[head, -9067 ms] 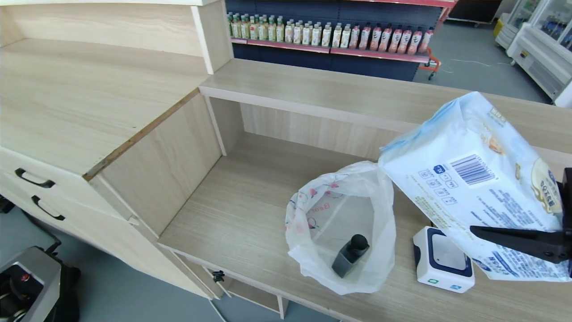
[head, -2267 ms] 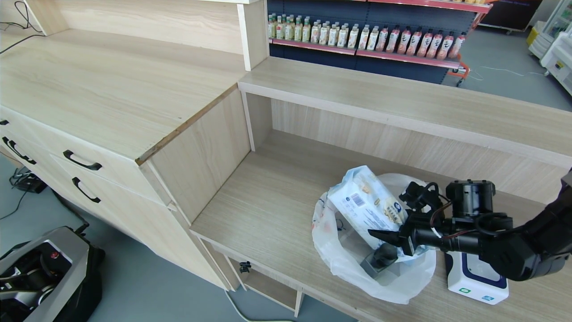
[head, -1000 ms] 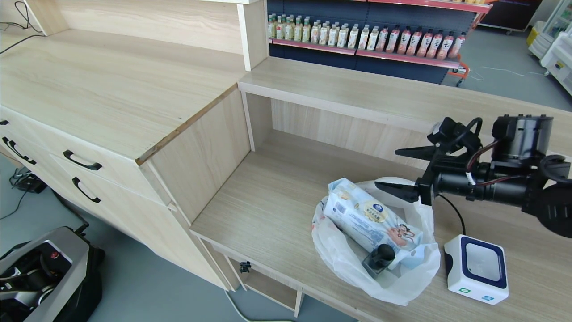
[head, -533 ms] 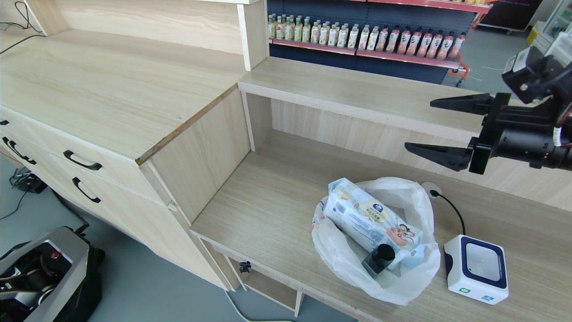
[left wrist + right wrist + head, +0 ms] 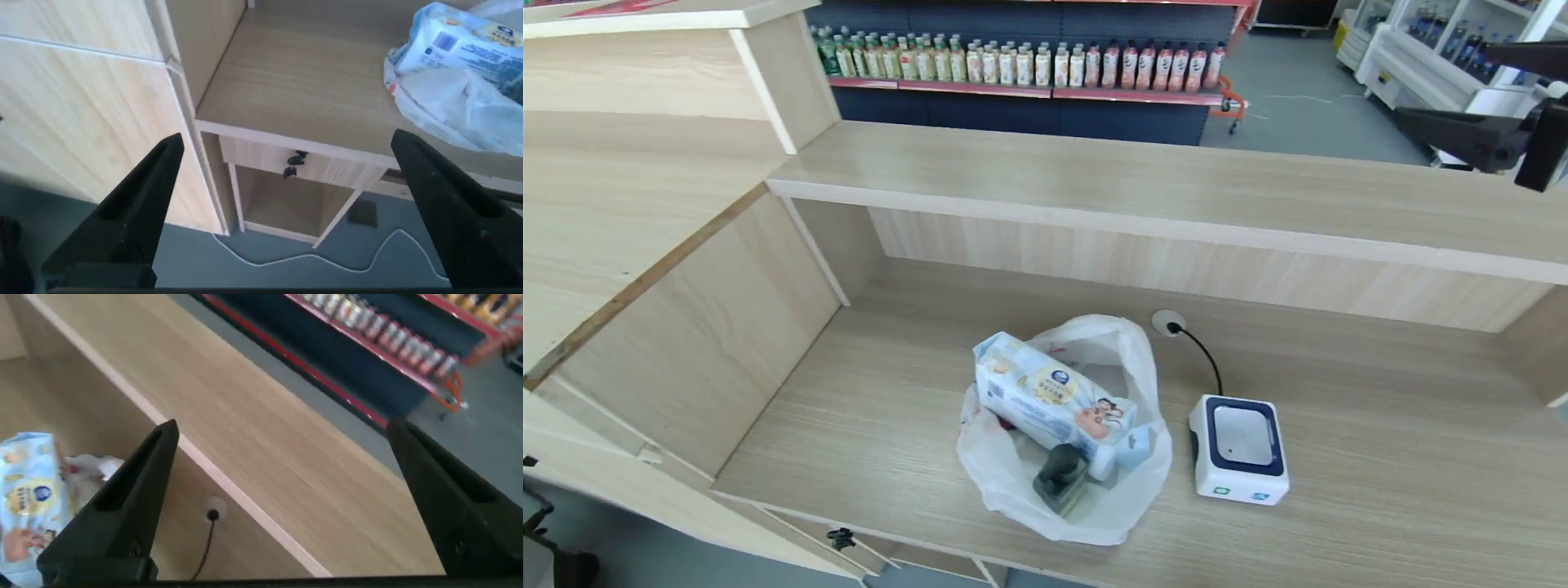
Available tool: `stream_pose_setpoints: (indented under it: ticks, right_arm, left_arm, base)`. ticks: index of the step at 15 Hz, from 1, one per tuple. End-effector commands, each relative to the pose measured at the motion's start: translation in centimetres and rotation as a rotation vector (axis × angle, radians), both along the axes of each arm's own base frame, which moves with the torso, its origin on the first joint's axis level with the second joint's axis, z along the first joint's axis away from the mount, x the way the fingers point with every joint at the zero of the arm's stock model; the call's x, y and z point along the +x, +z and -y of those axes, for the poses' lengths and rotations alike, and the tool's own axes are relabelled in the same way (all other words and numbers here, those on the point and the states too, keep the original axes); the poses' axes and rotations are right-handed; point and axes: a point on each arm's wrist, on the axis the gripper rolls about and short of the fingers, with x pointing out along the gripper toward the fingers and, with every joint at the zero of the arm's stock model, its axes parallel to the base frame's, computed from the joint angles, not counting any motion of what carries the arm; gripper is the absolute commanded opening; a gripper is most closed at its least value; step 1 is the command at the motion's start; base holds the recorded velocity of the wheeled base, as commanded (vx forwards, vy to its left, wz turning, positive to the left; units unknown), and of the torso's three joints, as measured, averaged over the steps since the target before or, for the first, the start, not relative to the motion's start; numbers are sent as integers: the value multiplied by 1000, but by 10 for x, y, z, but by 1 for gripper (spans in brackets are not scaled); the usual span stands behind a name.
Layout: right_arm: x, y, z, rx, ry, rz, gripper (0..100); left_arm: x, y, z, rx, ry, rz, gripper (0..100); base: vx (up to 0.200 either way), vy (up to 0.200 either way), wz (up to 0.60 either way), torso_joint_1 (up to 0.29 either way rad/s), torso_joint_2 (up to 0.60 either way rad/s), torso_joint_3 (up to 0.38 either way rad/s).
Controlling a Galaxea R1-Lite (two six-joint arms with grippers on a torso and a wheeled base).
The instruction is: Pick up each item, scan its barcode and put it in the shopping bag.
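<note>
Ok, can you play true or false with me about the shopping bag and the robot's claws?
1. The white and blue pack lies in the shopping bag. True.
2. The right gripper is holding the pack. False: it is open and empty, up above the raised counter ledge.
3. The barcode scanner is inside the bag. False: it stands on the counter beside the bag.
4. A dark bottle is in the bag too. True.
5. The left gripper is shut. False: its fingers are wide apart, holding nothing.
</note>
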Motion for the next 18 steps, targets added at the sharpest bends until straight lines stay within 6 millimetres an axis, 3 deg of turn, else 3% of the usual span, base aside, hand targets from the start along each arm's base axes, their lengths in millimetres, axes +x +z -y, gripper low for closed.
stream_pose_setpoints:
  ticks: [1,2,3,5,7,12,14,15,16,18]
  right_arm:
    - [-31,20,6,103,-123,23,100]
    - [-39,15,8,138,-200,-16,100]
    - [-48,-6,11,179,-302,-94,100]
    - [-72,-58,18,212,-388,-218,100]
    - [-108,-102,25,239,-442,-276,100]
    - [-196,-212,25,287,-496,-268,100]
    - [-217,-249,23,293,-503,-252,100]
    - [-219,-254,23,294,-506,-251,100]
    - [-221,-276,23,315,-524,-271,100]
    - [-220,-270,23,369,-478,-205,100]
  left_arm:
    - [0,0,0,0,0,0,100]
    - [0,0,0,0,-1,0,100]
    - [0,0,0,0,0,0,100]
    - [0,0,0,0,0,0,100]
    - [0,0,0,0,0,0,100]
    - [0,0,0,0,-1,0,100]
    - [0,0,0,0,-3,0,100]
    - [0,0,0,0,0,0,100]
    - [0,0,0,0,0,0,100]
    - [0,0,0,0,-1,0,100]
  base:
    - [0,0,-600,7,2,2]
    - [0,0,-600,7,2,2]
    - [0,0,-600,2,-2,2]
    - [0,0,0,0,0,0]
    - [0,0,0,0,0,0]
    - [0,0,0,0,0,0]
    - [0,0,0,0,0,0]
    - [0,0,0,0,0,0]
    - [0,0,0,0,0,0]
    - [0,0,0,0,0,0]
